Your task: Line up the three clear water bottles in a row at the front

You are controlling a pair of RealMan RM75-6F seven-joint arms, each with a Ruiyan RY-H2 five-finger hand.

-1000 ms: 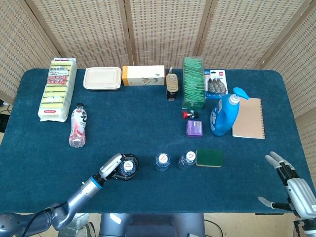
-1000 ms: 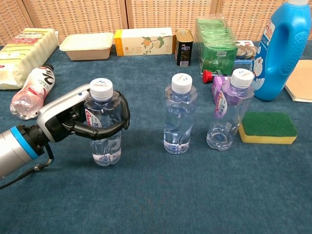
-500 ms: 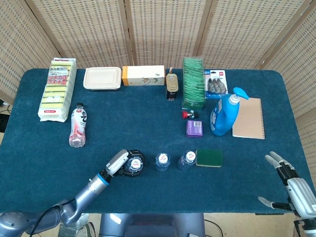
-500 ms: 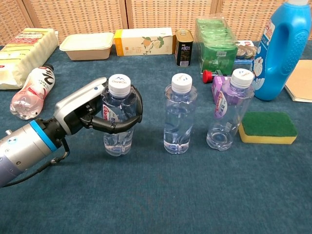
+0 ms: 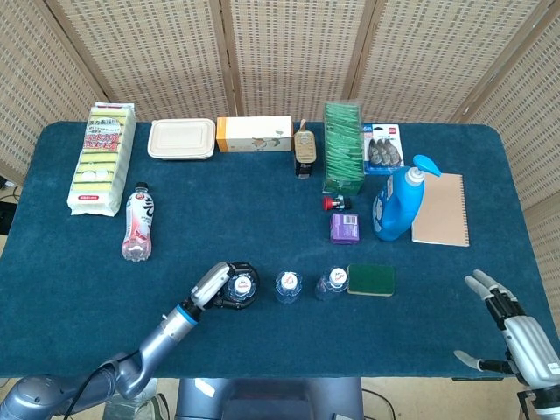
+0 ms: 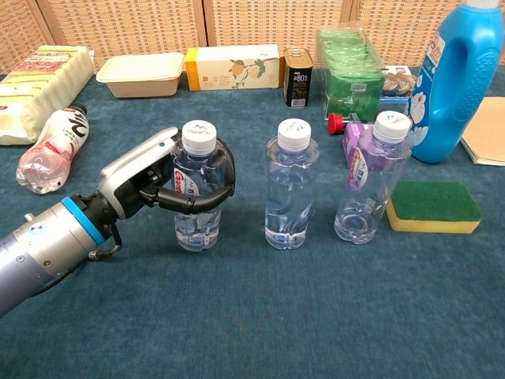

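The left-most water bottle (image 6: 199, 188) stands upright at the front of the counter (image 6: 260, 324), beside the middle bottle (image 6: 290, 186) with a gap between them like the one to the right bottle (image 6: 371, 178). The left hand (image 6: 162, 188) holds it, fingers (image 6: 207, 197) wrapped around its body just below the cap. In the head view the three caps sit nearly on one line, the held one (image 5: 240, 283) about level with the middle cap (image 5: 288, 282) and the right one (image 5: 336, 277).

The step in hand looks like the placing of the last bottle, so the task seems close to done. Next, the fingers need to ease apart and draw away leftward without tipping the light bottle.

The right hand (image 5: 516, 337) hangs off the counter's right front corner, fingers spread, holding nothing. A green sponge (image 6: 434, 205) lies just beside the right bottle, and a blue detergent jug (image 6: 461, 79) stands behind it.
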